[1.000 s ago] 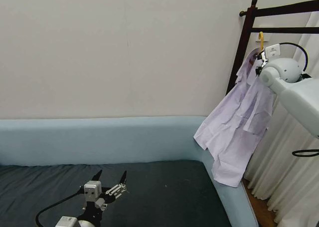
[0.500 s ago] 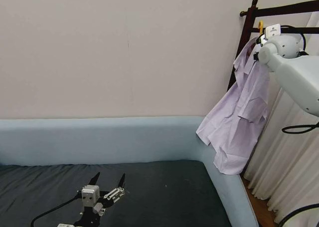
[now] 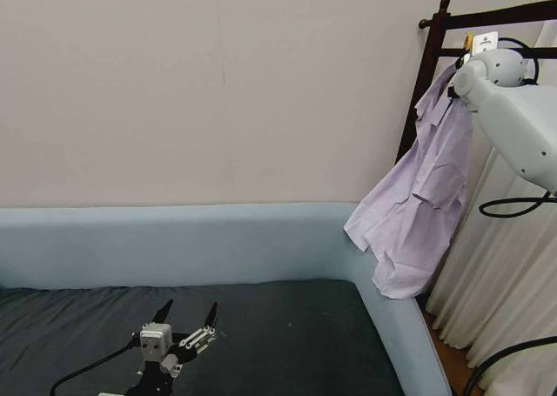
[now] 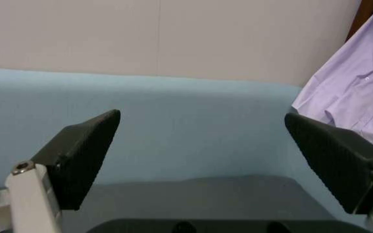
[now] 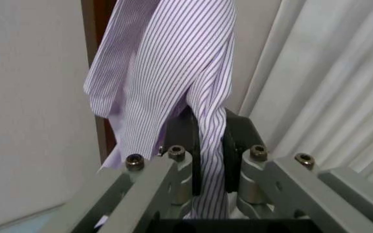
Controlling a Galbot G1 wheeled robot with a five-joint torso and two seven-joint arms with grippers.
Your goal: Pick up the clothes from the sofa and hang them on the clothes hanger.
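1. Facing a pale blue sofa (image 3: 218, 239) with a dark seat cushion (image 3: 287, 335), backed by a plain wall (image 3: 218, 91); off to the right, a dark wooden clothes rack (image 3: 432, 57) and white curtains (image 3: 500, 283).
2. Holding the left gripper (image 3: 188, 309) low over the seat cushion, fingers spread wide, nothing between them.
3. Pinching the purple striped shirt (image 3: 418, 204) tight in the right gripper (image 5: 211, 145), high beside the clothes rack, cloth trailing down past the sofa's right end.
4. Against a second ago: lifted the right gripper and shirt from well under the lower rail to about its level.
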